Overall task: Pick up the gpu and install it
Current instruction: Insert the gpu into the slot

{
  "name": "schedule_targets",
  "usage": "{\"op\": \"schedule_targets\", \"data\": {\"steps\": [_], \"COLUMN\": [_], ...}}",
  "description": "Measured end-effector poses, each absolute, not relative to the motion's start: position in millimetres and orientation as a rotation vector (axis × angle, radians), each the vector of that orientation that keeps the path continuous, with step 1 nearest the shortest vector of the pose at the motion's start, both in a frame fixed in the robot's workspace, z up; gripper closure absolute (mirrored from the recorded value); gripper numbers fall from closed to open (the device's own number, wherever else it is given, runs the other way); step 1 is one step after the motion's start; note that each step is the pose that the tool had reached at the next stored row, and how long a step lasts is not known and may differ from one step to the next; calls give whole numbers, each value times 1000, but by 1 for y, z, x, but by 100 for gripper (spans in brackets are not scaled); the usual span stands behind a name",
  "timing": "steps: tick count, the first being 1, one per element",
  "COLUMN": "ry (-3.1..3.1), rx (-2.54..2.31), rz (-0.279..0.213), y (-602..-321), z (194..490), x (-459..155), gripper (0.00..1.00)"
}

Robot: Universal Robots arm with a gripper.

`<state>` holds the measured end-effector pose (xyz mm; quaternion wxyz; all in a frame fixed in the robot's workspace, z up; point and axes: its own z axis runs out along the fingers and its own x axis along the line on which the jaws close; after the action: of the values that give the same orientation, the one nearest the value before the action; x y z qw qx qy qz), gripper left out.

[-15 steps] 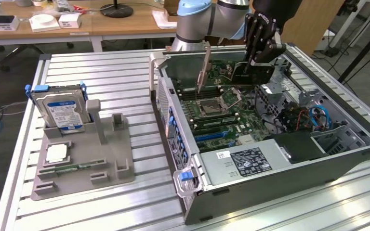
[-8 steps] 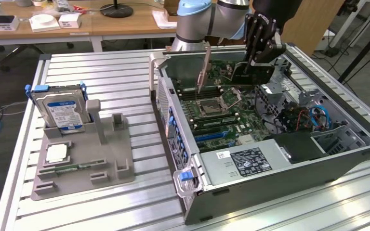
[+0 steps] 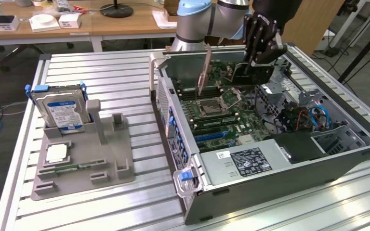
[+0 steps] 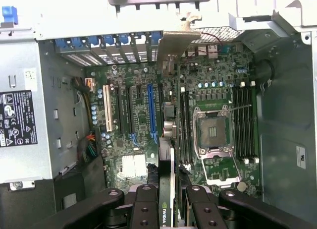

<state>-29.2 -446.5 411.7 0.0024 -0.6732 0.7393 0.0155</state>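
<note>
Jaws clamped on the upper edge of the gpu [image 4: 174,44] hold the thin, stiff but fragile card upright over the motherboard [image 3: 214,108] inside the open computer case [image 3: 339,159], likely a light load best gripped by its edges

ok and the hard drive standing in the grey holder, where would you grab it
Probably by its upper half, coming straight down from above. The hard drive stands upright in the grey holder, whose slot covers its lower part, so only the top stands free. Pinch across the two broad flat faces, not the blue rails at its edges.
</note>
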Motion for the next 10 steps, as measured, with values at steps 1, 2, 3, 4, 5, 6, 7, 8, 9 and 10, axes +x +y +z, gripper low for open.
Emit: {"op": "schedule_targets", "data": {"steps": [1,2,3,4,5,6,7,8,9,10], "ry": [2310,2300,2291,2283,2277,2275,2275,2275,2275,2275], "rx": [-2122,-2132,-2142,-2151,-2157,-2159,-2159,-2159,-2159,-2159], "rz": [49,48,48,48,48,48,48,48,48,48], "y": [-446,-446,-446,-447,-447,-447,-447,-447,-446,-446], "z": [412,411,411,411,411,411,411,411,411,411], "x": [-29,-29,-29,-29,-29,-29,-29,-29,-29,-29], "gripper": [74,74,74,74,74,74,74,74,74,74]}}
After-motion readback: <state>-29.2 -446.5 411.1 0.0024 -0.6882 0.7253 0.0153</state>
